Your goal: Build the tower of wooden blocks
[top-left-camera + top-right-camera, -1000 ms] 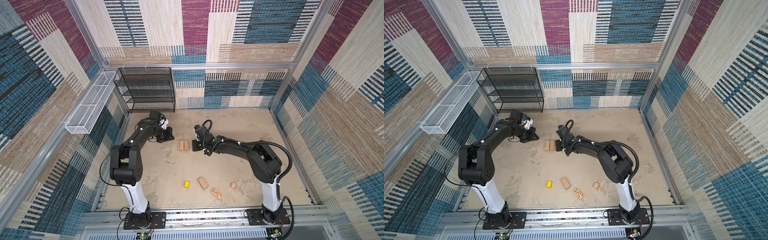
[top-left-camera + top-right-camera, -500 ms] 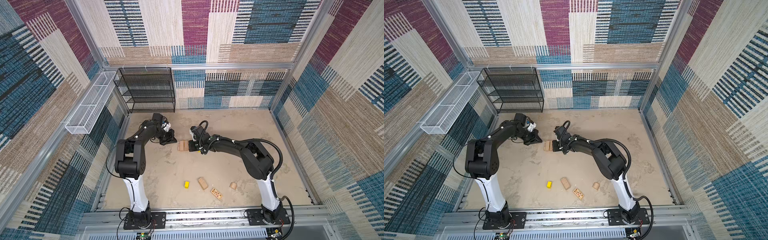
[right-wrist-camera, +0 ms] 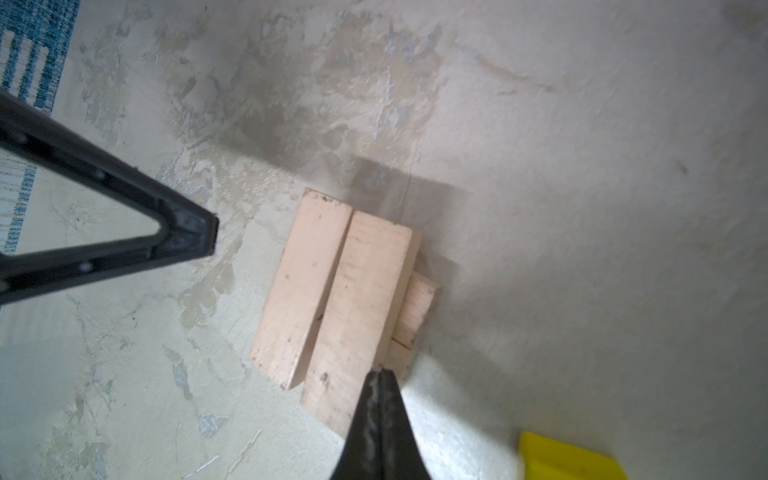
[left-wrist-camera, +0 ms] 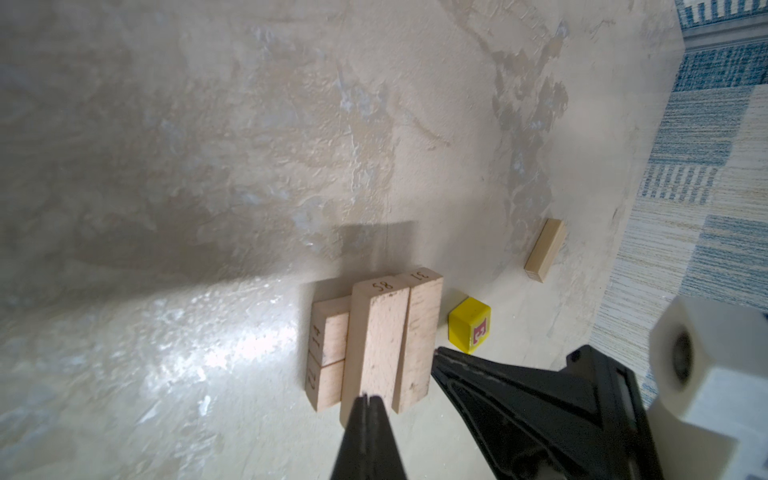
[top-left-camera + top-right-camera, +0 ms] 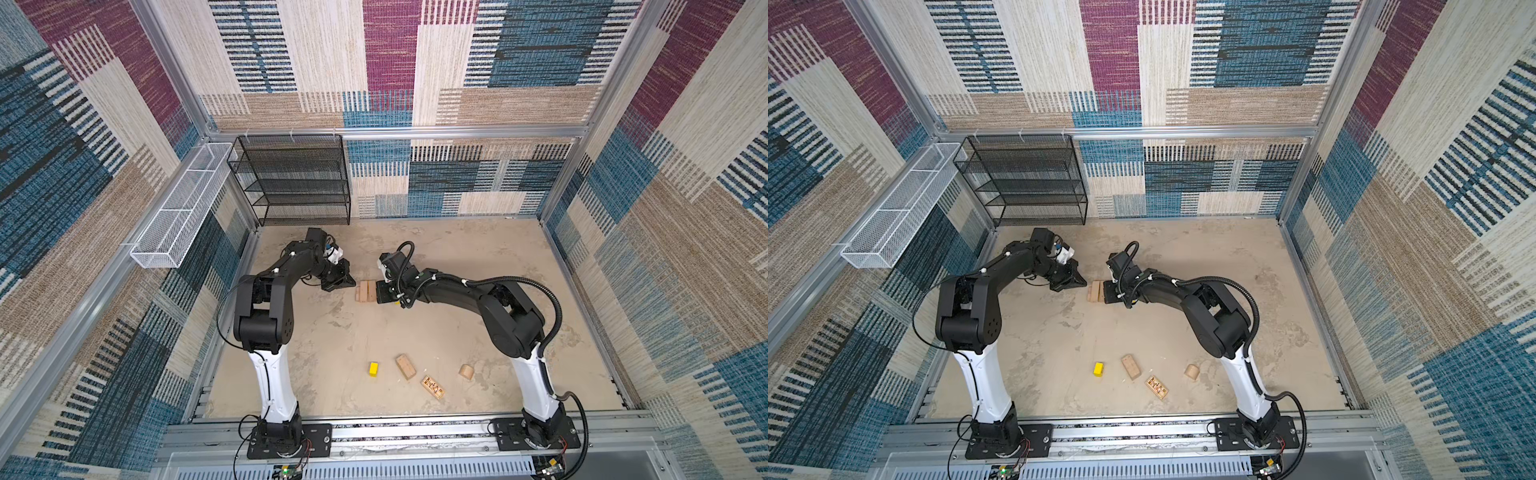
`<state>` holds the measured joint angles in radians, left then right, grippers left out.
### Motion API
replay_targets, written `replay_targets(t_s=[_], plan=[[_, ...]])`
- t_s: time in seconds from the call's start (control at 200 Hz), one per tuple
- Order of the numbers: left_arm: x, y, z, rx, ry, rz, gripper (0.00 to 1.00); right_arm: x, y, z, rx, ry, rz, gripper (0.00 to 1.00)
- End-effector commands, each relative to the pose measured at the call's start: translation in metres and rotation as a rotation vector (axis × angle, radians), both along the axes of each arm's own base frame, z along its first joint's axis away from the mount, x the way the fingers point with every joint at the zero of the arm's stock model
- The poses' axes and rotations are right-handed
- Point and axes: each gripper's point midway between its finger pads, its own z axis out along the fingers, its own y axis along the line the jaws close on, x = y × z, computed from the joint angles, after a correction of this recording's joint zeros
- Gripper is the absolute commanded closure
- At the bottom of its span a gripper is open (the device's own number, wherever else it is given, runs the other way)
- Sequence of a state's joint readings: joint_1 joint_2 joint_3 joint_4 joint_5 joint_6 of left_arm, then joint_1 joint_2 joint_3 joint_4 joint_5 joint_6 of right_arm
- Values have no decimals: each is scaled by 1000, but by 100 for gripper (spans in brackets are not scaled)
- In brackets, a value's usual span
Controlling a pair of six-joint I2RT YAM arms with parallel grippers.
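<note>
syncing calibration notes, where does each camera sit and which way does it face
both top views: high over the arms' bases, looking down at beige table, left arm, right arm, low stack of tan wooden blocks.
left wrist: on the left arm, facing the stack past its shut left fingers; right fingers show.
right wrist: on the right arm, facing the stack past its shut right fingers; left fingers show.
shared: both wrist views show the stack and a yellow wooden cube.

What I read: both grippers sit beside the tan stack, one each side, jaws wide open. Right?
No: the jaws are shut, not open. The left wrist view shows the left gripper closed to a point, the right wrist view the right gripper likewise. Both do sit beside the tan stack, one each side.
</note>
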<state>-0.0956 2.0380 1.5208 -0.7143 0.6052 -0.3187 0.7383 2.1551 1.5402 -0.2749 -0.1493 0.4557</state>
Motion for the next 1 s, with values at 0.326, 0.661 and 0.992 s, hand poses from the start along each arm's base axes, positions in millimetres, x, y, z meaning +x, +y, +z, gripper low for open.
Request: replay_targets(t_s=[0.326,0.661,0.992], plan=[[1,1,-10,-2,40,14,100,-1,2,-2,4,13,3,98],[0,-4,-15,-32,64,7,100,-1,6,-4,16,25,17,98],[0,-7,-19,-29,71,0,100,0,-1,-5,-15,15,-1,98]])
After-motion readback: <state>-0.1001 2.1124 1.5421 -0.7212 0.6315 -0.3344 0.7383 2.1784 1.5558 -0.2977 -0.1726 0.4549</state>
